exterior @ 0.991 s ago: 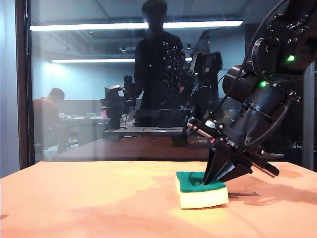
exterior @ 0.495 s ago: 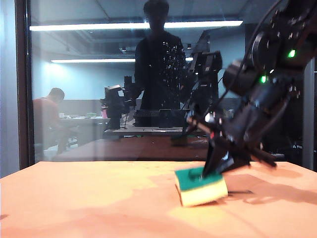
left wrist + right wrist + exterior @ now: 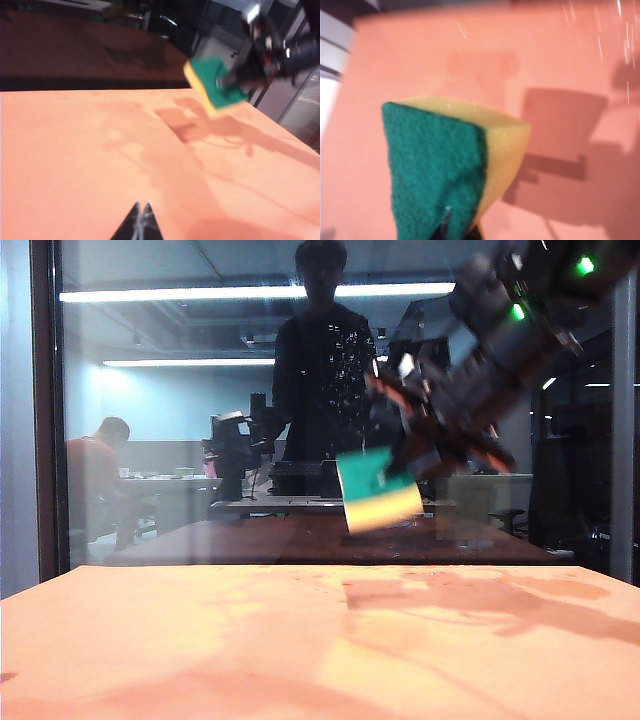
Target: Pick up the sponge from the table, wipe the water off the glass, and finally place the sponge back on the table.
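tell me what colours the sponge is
Dark green scouring layer over pale yellow foam on the sponge; clearest in the right wrist view.

The sponge is dark green on its scouring face and pale yellow in the foam beneath, the two colours meeting in a straight line. The table is a plain orange-peach, mottled with darker orange shadow patches. The glass looks dim blue-grey with a dark frame edge, and the water on it is a scatter of tiny whitish specks. The right gripper is black, with green lights glowing on its arm; the left gripper shows black fingertips.
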Tool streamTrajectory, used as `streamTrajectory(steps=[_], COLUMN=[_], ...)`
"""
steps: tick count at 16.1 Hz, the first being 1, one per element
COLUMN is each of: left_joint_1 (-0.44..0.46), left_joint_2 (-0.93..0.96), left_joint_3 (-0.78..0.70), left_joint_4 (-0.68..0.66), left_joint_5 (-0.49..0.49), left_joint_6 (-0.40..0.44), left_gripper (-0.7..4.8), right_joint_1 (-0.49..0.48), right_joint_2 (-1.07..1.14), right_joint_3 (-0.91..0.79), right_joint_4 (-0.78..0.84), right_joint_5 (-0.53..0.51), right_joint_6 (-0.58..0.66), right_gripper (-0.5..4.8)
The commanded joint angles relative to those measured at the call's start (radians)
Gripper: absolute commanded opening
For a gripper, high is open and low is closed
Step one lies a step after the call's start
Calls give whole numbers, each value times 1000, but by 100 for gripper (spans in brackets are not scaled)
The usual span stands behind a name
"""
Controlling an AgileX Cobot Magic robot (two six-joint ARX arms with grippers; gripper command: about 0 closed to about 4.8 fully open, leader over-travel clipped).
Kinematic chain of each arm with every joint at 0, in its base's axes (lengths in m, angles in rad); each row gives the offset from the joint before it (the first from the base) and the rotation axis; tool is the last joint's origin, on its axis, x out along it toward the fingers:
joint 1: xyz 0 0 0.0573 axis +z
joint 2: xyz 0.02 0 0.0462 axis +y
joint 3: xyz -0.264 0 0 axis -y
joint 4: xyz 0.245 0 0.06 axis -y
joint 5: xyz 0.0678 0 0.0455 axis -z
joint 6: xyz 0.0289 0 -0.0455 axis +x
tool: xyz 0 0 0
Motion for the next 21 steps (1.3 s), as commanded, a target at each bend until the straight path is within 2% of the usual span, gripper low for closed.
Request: streamTrajectory(steps=[1, 6, 10, 15, 18, 21], left_joint_1=[0, 0, 0, 0, 0, 0], left_joint_2=[1, 1, 1, 1, 1, 1], left_joint_3=[1, 1, 1, 1, 1, 1], left_joint_4=[7, 39, 106, 120, 134, 134], left_joint_5=[0, -22, -22, -22, -22, -22], left_joint_6=[1, 5, 5, 5, 5, 5], left_gripper=[-6, -6, -6, -6, -6, -6], right_joint_1=[2, -10, -53, -100, -114, -126], right_joint_2=[-5, -5, -5, -2, 24, 109], right_joint_3=[76, 172, 185, 187, 246, 399], right_joint_4=[18, 83, 247, 463, 463, 424], right_joint_5=[66, 141, 152, 150, 134, 89], right_joint_6=[-65, -150, -163, -175, -207, -224], right_gripper=[-6, -6, -6, -6, -6, -6])
